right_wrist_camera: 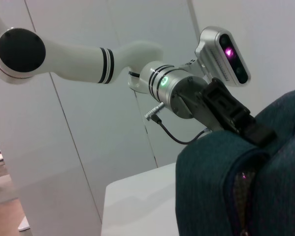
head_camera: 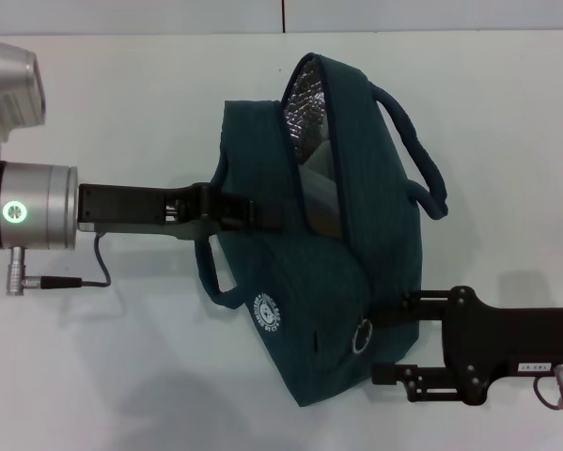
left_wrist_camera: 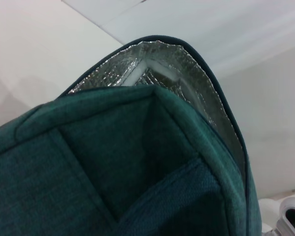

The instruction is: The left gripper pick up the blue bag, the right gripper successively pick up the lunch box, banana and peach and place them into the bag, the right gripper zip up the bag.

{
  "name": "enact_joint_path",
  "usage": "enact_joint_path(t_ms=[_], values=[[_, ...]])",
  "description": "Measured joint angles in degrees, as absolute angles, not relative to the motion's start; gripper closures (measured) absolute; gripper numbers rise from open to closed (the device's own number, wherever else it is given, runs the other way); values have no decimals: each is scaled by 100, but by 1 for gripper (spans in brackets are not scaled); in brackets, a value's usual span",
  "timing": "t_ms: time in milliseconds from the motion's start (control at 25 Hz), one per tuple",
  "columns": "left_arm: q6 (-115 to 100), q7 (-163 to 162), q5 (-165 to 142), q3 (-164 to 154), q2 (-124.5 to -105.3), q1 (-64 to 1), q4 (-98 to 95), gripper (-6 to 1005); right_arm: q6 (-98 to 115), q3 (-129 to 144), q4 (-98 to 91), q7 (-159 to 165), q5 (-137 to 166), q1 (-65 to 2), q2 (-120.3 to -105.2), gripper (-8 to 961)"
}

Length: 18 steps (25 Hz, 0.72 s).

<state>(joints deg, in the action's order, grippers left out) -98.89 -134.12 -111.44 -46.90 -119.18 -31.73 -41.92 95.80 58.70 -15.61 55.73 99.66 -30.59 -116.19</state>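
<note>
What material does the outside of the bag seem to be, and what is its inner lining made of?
The bag looks like woven fabric, dark teal and matte: a fine cloth texture shows on its outside in the left wrist view. Its lining looks like thin metallic foil, silver and shiny, with a crinkled, quilted surface; probably an insulating layer, though this cannot be confirmed. The handles appear to be the same fabric.

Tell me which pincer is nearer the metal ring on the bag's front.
Right. The right pincer sits against the blue bag right beside the metal ring. The left pincer grips the bag higher up, near its open foil-lined mouth.
</note>
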Motion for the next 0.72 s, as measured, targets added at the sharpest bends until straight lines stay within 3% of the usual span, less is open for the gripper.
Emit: enact_joint_path(t_ms=[720], values=[[-9895, -13412, -11144, -4679, -11874, -3142, -4192, 952, 9413, 5810, -1652, 5588, 9901, -2981, -11594, 318]])
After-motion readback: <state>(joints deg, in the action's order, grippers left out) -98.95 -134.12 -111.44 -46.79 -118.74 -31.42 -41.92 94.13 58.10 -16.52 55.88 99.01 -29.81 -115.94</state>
